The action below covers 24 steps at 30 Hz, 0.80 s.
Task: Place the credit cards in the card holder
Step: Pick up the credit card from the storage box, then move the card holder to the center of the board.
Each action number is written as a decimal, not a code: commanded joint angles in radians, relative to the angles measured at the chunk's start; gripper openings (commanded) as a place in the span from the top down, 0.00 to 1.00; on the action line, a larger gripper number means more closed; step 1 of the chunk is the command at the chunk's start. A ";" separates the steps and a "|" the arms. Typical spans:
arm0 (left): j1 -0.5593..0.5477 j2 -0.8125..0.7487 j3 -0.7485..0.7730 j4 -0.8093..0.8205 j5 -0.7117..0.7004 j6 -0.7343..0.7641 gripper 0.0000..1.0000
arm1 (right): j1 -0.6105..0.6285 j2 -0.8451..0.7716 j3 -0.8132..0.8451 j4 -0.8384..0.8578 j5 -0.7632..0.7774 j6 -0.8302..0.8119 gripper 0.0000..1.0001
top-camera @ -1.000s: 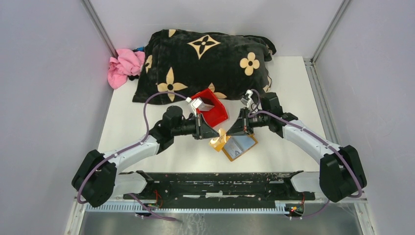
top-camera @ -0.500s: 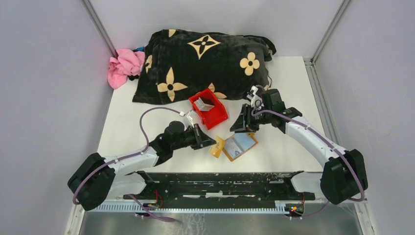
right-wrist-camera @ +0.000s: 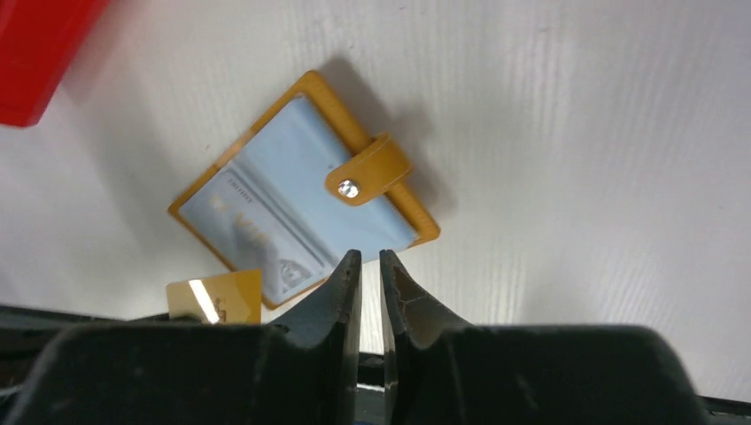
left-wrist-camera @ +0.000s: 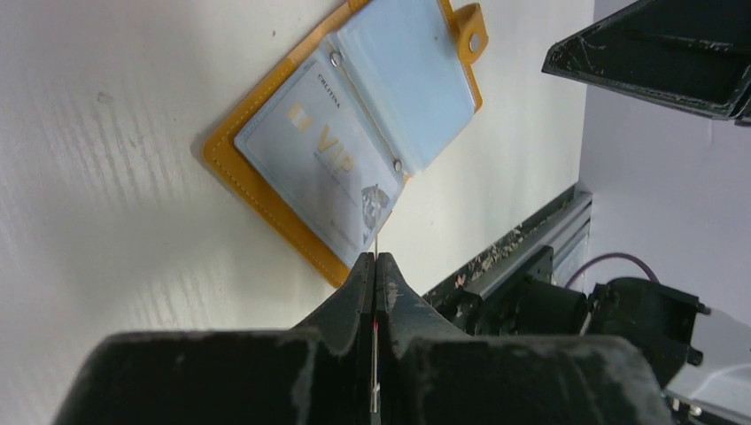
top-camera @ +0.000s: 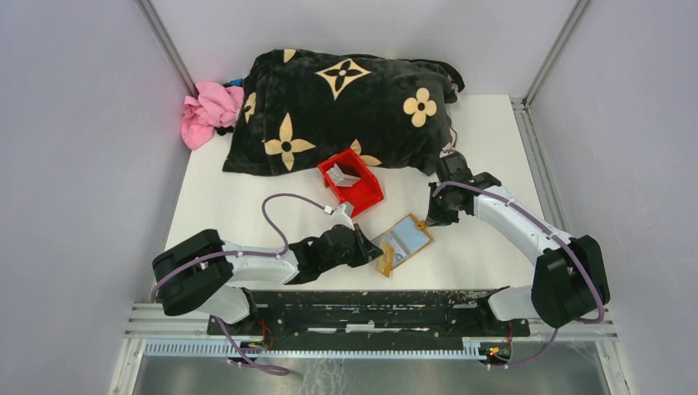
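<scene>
The card holder (top-camera: 405, 239) lies open on the white table, tan with clear pockets and a VIP card under one of them (left-wrist-camera: 328, 150). My left gripper (top-camera: 373, 250) is shut on a thin credit card, seen edge-on (left-wrist-camera: 375, 246) in the left wrist view. The right wrist view shows this card as a gold face (right-wrist-camera: 217, 297), at the holder's (right-wrist-camera: 301, 212) near-left corner. My right gripper (right-wrist-camera: 367, 255) hovers by the holder's strap (right-wrist-camera: 367, 173), jaws narrowly open with nothing between them. More credit cards (top-camera: 344, 175) lie in the red bin (top-camera: 368, 195).
A black blanket with gold flowers (top-camera: 346, 99) fills the back of the table, with a pink cloth (top-camera: 210, 107) to its left. The red bin stands just beyond the holder. A black rail (top-camera: 354, 300) runs along the near edge.
My left arm has drawn back and lowered, bringing its card to the holder's near-left corner. My right gripper opened, let go of the card and shifted right. The holder lies as it did.
</scene>
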 commanded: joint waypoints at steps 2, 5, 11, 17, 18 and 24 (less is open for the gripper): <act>-0.031 0.058 0.071 0.045 -0.153 -0.080 0.97 | -0.009 0.040 0.016 0.015 0.203 0.029 0.87; -0.033 0.080 0.081 0.045 -0.177 -0.099 0.97 | -0.013 0.084 0.017 0.025 0.233 0.042 0.93; -0.035 0.099 0.101 -0.013 -0.226 -0.117 0.97 | -0.016 0.172 0.008 0.064 0.239 0.055 0.99; -0.035 0.080 0.100 -0.112 -0.274 -0.137 0.97 | -0.014 0.212 -0.013 0.103 0.174 0.077 0.99; -0.035 0.073 0.095 -0.122 -0.284 -0.140 0.97 | -0.015 0.214 -0.019 0.108 0.165 0.081 0.99; -0.031 0.044 0.070 -0.160 -0.319 -0.143 0.97 | 0.012 0.212 -0.071 0.142 0.126 0.110 0.99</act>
